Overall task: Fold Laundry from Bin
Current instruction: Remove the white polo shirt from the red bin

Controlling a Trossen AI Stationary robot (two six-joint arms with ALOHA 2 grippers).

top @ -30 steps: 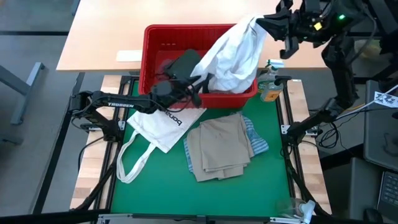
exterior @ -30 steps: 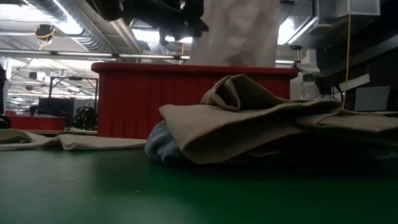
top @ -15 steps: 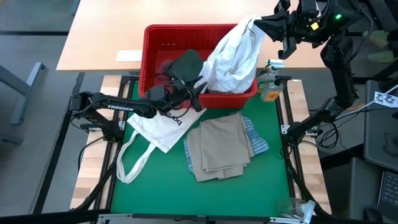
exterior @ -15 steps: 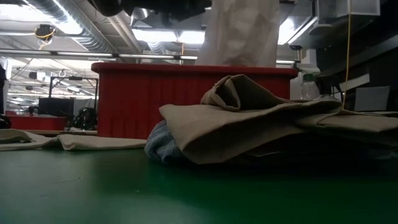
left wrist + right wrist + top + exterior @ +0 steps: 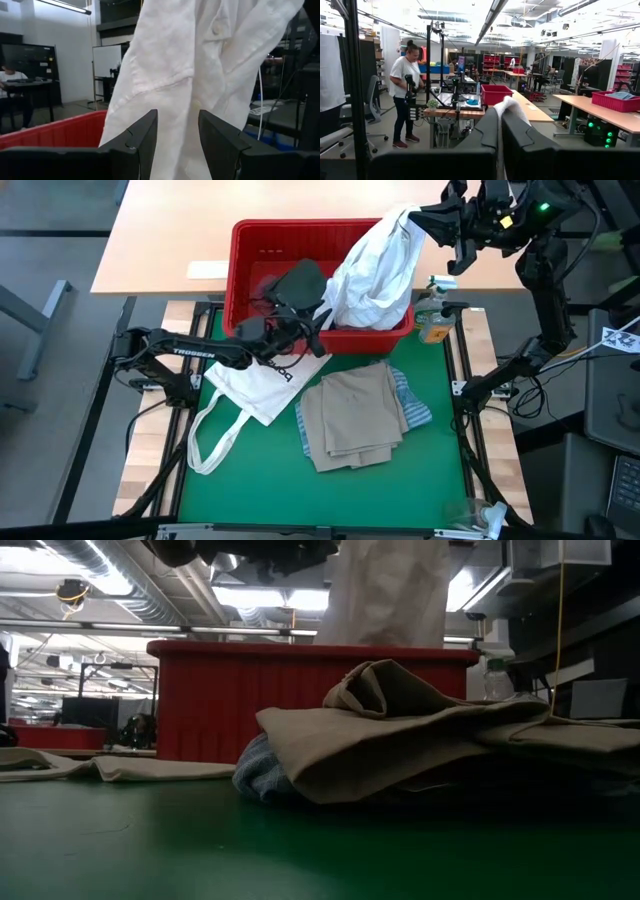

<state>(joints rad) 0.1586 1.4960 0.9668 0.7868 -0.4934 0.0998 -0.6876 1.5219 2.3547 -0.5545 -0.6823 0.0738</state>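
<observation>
Hanging lengthwise from the right gripper (image 5: 418,218), fingers pinching its top over the red plastic bin's (image 5: 245,275) far-right corner, the large white cotton shirt (image 5: 372,272) drapes just ahead of the left gripper's (image 5: 322,318) spread fingers.

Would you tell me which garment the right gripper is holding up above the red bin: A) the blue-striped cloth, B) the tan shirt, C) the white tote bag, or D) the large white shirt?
D: the right gripper is shut on the large white shirt, which hangs from it into the bin.
</observation>
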